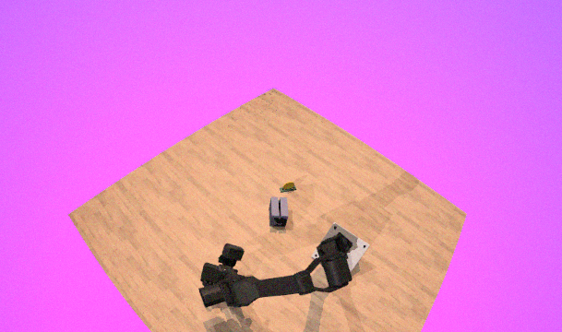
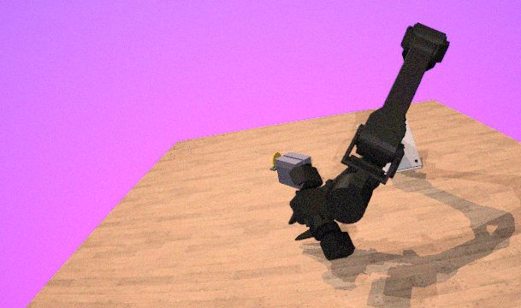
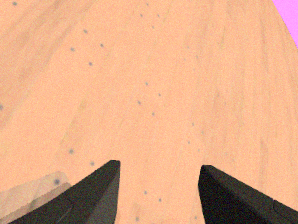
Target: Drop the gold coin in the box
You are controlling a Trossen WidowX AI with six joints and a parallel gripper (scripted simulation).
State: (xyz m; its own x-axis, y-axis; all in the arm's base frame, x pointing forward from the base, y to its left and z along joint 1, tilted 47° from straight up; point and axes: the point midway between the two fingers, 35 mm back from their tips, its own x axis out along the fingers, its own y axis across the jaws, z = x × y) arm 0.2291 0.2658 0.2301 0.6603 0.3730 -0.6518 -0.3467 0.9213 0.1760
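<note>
The gold coin [image 1: 289, 185] [image 2: 277, 157] stands on edge in the dark-green holder [image 1: 287, 190] [image 2: 273, 168]. The grey box [image 1: 274, 209] [image 2: 287, 171] is closed, with a narrow slot in its lid, and stands close to the holder. In the exterior view it hides part of the coin and holder. My gripper [image 2: 293, 231] [image 3: 160, 173] is partly open, with nothing between the fingers. It is well away from the coin, to the lower left of the box in the top view, where its fingertips cannot be made out.
The arm's pale base plate [image 1: 356, 251] [image 2: 411, 154] is to the right of the box in the top and exterior views. The arm reaches from it to the gripper, and part of the gripper covers the box's lower right corner in the exterior view.
</note>
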